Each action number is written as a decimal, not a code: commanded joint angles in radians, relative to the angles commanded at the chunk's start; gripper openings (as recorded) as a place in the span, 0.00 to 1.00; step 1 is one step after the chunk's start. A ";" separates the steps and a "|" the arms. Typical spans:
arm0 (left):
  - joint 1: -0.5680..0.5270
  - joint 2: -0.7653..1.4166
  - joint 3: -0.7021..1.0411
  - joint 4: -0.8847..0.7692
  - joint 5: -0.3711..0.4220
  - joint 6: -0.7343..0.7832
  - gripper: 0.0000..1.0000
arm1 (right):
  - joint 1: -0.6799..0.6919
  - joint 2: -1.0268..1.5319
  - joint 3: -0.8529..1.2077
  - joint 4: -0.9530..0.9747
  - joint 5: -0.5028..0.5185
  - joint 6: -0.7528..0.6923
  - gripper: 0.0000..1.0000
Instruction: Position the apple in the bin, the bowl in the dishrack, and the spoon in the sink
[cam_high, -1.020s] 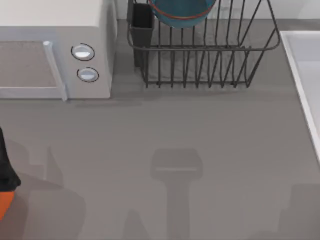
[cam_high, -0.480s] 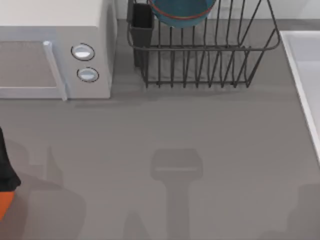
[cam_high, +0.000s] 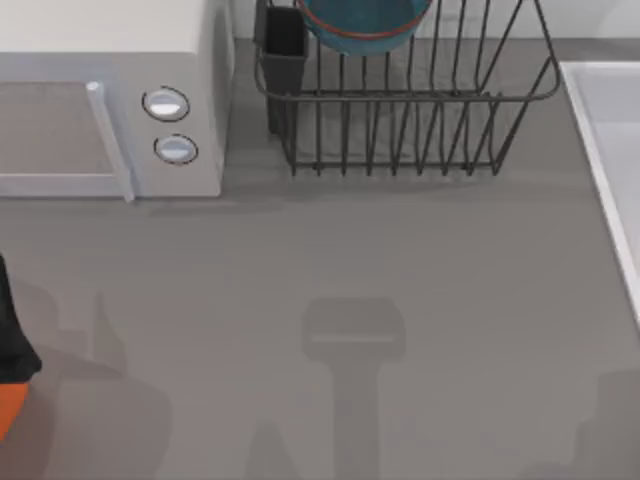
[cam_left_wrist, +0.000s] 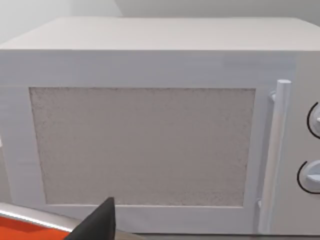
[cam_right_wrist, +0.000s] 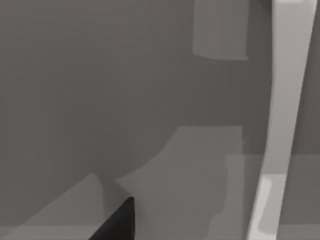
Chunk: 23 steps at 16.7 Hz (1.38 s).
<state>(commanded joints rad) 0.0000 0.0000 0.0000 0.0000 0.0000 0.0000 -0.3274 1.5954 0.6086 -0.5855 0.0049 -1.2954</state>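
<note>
Sink (cam_high: 610, 130): pale grey-white basin with a raised light rim, at the right edge of the table in the top view; its rim also runs along the grey surface in the right wrist view (cam_right_wrist: 282, 100).

Table (cam_high: 400, 260): plain grey top, crossed by soft shadows.

Microwave (cam_high: 110, 95): white box with two round knobs and a bar handle, at the far left of the table; in the left wrist view (cam_left_wrist: 145, 140) its speckled door faces the camera squarely.

Dishrack (cam_high: 400, 110): dark wire rack of thin upright bars, at the far edge between microwave and sink, with a dark rectangular cutlery cup (cam_high: 283, 45) at its left corner.

Bowl (cam_high: 365, 22): glossy teal-blue with a thin reddish-brown rim, sitting inside the dishrack near the cutlery cup, partly cut off by the top edge of the view.

Left arm (cam_high: 12, 370): black and orange piece at the near left edge of the table, in front of the microwave. A dark finger (cam_left_wrist: 97, 222) of the left gripper shows in the left wrist view; whether the claw is spread or pressed together, I cannot tell.

Right gripper: one dark finger (cam_right_wrist: 117, 222) shows in the right wrist view, above the grey table near the sink rim; spread or pressed together, I cannot tell.
</note>
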 joint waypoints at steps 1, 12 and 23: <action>0.000 0.000 0.000 0.000 0.000 0.000 1.00 | 0.000 0.000 0.000 0.000 0.000 0.000 0.32; 0.000 0.000 0.000 0.000 0.000 0.000 1.00 | 0.000 0.000 0.000 0.000 0.000 0.000 0.00; 0.000 0.000 0.000 0.000 0.000 0.000 1.00 | -0.001 -0.184 0.248 -0.461 -0.003 0.021 0.00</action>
<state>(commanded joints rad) 0.0000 0.0000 0.0000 0.0000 0.0000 0.0000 -0.3282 1.4115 0.8567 -1.0468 0.0015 -1.2745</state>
